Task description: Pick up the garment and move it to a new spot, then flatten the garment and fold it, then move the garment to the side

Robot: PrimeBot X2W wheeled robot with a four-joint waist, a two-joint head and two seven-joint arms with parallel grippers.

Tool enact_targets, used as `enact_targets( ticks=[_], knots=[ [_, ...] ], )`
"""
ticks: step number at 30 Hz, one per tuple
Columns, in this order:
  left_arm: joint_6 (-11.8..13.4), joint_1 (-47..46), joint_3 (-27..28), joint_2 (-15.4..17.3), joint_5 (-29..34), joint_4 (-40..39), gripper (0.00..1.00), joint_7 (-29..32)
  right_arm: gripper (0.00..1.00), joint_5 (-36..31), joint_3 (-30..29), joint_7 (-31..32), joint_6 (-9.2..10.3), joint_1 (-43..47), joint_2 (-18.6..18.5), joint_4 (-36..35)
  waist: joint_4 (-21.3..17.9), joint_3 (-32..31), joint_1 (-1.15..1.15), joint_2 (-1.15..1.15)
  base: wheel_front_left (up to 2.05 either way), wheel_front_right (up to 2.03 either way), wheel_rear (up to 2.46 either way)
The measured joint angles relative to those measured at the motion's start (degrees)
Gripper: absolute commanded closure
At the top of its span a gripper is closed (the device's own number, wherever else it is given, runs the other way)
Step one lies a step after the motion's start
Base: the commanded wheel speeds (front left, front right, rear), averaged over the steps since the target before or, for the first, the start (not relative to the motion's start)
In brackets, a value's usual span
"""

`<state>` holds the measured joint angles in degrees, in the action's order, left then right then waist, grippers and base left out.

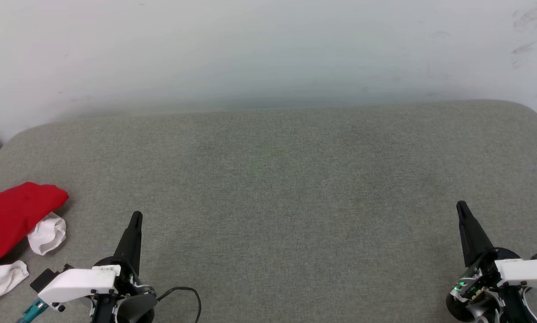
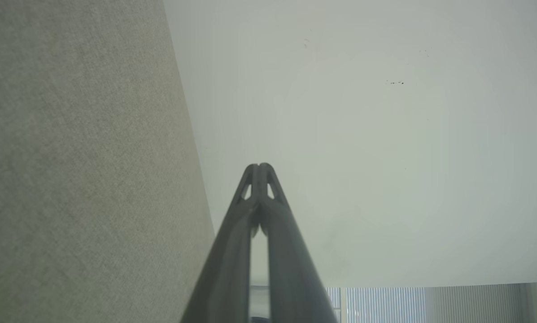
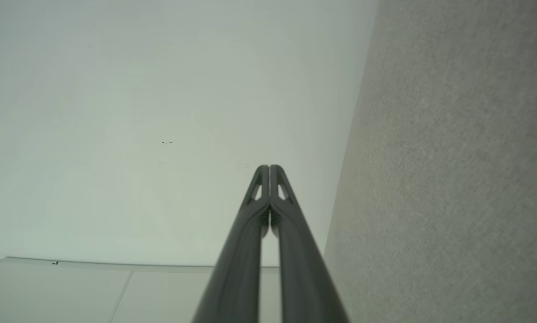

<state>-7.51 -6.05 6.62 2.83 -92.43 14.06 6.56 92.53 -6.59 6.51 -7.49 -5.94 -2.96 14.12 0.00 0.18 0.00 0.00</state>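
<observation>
**Head view.** The red jersey (image 1: 12, 220) is seen crumpled at the far left edge of the grey fabric-covered tabletop (image 1: 277, 170), with its white sleeves (image 1: 47, 233) bunched beside it. It lies near the left hand (image 1: 136, 216) but is not touched by it, and it is well apart from the right hand (image 1: 461, 207). Both hands are shown with fingers pressed together and nothing held between them, as the wrist views confirm. No step is judged complete: pick-up, relocation, flattening, folding and setting aside are all left to be done.

Left hand (image 2: 260, 168) with tips pressed together, grey fabric surface (image 2: 71, 157) at left, pale wall (image 2: 362, 157) at right
</observation>
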Motion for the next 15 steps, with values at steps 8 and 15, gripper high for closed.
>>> enact_targets(
  ticks=[8,15],
  knots=[
    [0.0,0.0,0.02,0.0,0.0,0.0,1.0,0.0,1.0,0.0,0.0,0.0,0.0,0.0,0.0,0.0,0.0,0.0,0.0,0.0,0.0,0.0,0.0],
    [0.0,-0.01,0.02,0.0,0.0,0.0,1.0,0.0,1.0,0.0,0.01,0.0,0.0,-0.01,0.0,0.0,0.0,0.0,0.0,0.0,0.0,0.0,0.0]
  ],
)
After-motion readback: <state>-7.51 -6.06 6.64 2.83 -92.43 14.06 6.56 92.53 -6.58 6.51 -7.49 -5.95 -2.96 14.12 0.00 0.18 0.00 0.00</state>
